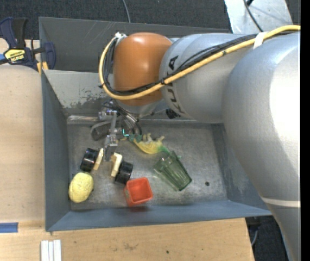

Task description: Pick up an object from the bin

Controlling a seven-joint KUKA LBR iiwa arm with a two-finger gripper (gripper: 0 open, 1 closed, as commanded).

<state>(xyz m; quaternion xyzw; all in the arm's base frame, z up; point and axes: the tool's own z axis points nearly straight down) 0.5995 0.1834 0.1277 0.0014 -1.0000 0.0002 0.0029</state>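
big grey arm (263,118) reaches from the right into the bin (54,162), its jaws, width impossible to tell, low over two black-and-cream pieces (121,170) near a yellow ball (81,187) and red cup (139,191).

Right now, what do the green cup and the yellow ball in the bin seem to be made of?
The green cup looks like clear tinted plastic or glass: the bin shows through it. The yellow ball looks like matte foam or rubber, with a dull lumpy surface; uncertain.
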